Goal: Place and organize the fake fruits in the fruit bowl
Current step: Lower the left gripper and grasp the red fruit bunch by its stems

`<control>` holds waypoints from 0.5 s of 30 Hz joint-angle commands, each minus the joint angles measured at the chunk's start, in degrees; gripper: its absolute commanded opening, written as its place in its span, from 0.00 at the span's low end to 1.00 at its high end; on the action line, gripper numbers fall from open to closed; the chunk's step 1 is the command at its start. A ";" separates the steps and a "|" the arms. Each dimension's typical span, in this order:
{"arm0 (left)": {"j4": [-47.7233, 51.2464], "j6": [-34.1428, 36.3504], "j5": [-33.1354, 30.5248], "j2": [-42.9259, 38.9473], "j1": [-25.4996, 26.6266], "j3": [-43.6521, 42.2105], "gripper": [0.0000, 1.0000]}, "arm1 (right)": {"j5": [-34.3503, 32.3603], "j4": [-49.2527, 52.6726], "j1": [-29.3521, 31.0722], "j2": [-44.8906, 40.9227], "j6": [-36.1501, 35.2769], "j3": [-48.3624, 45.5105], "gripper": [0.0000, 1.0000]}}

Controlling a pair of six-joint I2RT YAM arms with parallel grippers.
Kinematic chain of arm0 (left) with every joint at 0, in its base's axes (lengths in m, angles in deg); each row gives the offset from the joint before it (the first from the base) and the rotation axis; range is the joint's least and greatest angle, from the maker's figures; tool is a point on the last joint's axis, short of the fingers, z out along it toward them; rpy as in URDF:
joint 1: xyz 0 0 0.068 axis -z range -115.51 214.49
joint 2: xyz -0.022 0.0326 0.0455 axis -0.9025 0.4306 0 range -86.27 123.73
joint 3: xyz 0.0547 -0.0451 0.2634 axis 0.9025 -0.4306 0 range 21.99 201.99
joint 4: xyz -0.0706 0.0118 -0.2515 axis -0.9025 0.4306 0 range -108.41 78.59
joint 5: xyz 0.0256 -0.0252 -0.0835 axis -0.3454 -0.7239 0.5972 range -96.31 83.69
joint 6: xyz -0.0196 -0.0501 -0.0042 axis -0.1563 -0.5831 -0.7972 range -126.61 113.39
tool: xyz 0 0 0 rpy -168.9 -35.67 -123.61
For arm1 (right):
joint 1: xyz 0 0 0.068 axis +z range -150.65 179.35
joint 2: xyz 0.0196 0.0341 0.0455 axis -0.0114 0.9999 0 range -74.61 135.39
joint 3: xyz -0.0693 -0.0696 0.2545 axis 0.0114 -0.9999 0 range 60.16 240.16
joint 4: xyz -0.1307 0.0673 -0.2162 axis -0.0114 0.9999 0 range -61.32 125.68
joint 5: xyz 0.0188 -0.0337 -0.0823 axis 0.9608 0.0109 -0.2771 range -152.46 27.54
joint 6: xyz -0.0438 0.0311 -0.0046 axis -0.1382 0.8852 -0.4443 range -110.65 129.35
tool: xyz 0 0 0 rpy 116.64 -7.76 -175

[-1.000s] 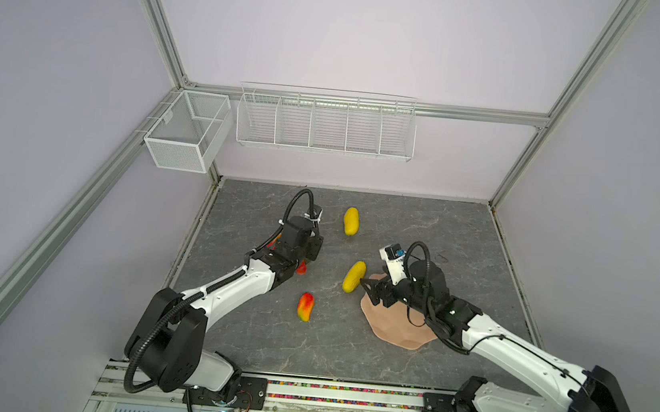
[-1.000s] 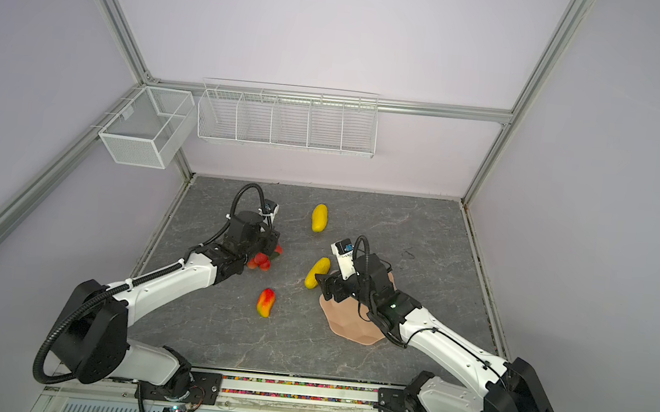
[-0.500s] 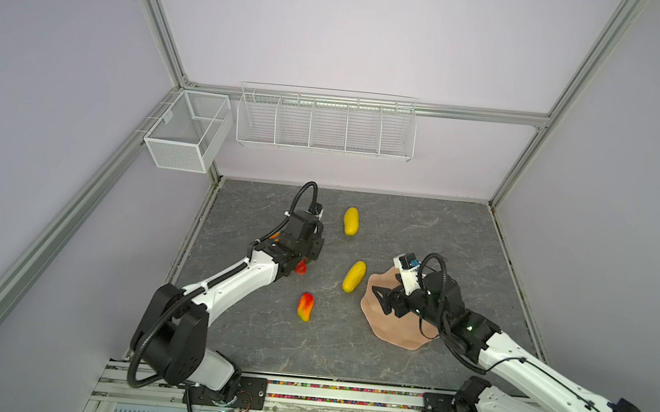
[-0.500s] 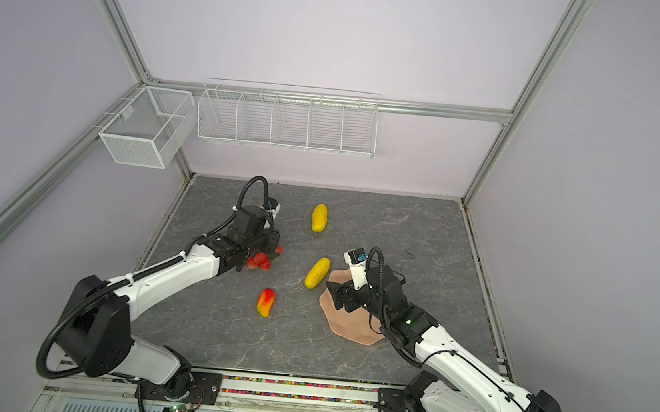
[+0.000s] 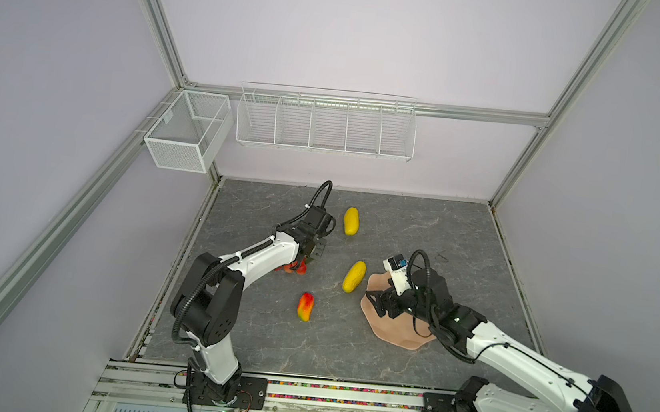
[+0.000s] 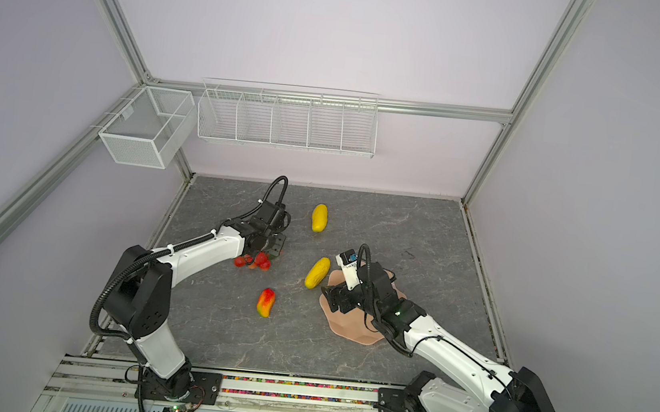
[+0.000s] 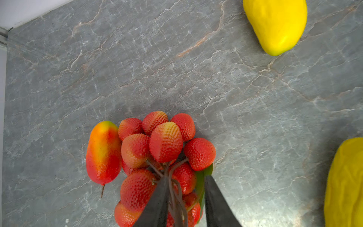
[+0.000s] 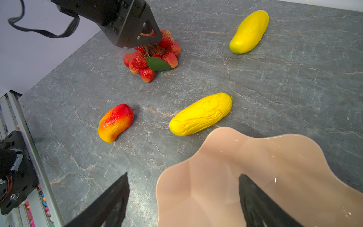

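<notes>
Moved since a second ago: the left hand (image 7: 186, 177) has shifted along the bunch of red lychees (image 7: 166, 141) toward its stem end, and its fingers have gone from closed to slightly parted. The right arm has dropped lower and drawn the right hand (image 8: 183, 175) a little back over the bowl. Fruits and bowl are unmoved.

1. Left hand: narrow. The fingers stand either side of the lychees' stems and leaf and are not seen clamped on them. The bunch rests on the table (image 5: 401, 223).
2. Right hand: wide and empty. One finger is over the table and one over the inside of the fruit bowl (image 8: 275, 157), straddling its wavy rim.
3. Fruit bowl: empty, on the table on the right arm's side.
4. Red-orange mangoes, two: one (image 7: 103, 151) lies against the lychees; one (image 5: 304, 307) lies alone, nearer the table's front edge.
5. Yellow fruits, two: one (image 5: 354, 277) is just beside the bowl's rim; one (image 5: 351, 221) is farther back, near the left hand.

Step in hand, by judgement: the first pick, the lychees taken by the stem. Nothing has been placed yet.

Next move calls for closing firmly on the stems rather than the leaf. The lift should be straight up so the neighbouring mango is not dragged. The carry then goes across to the bowl, with the right hand clear of the rim.
</notes>
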 commanded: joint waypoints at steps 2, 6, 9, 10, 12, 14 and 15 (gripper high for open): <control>4.60 -2.69 -2.24 -1.13 0.18 0.26 0.31 | 1.00 -1.56 -0.26 1.05 -0.22 1.27 0.88; 4.62 -3.14 -2.11 -1.56 0.18 -0.98 0.30 | 1.61 -1.77 -0.30 2.15 -0.26 1.88 0.88; 4.82 -3.01 -3.17 -0.83 0.18 -0.58 0.28 | 1.96 -1.78 -0.30 2.85 -0.18 2.29 0.88; 4.38 -2.78 -3.43 -0.71 0.18 -0.52 0.27 | 2.02 -1.69 -0.28 2.87 -0.23 2.35 0.88; 2.50 -2.14 -3.54 -0.81 0.18 -0.96 0.27 | 1.96 -1.76 -0.26 2.79 -0.18 2.33 0.88; 1.49 -1.61 -3.50 -0.53 0.18 -0.80 0.25 | 1.81 -1.57 -0.32 2.60 -0.19 2.24 0.88; 1.68 -1.42 -3.40 -0.08 0.18 -0.34 0.23 | 1.64 -1.42 -0.33 2.52 -0.29 2.31 0.88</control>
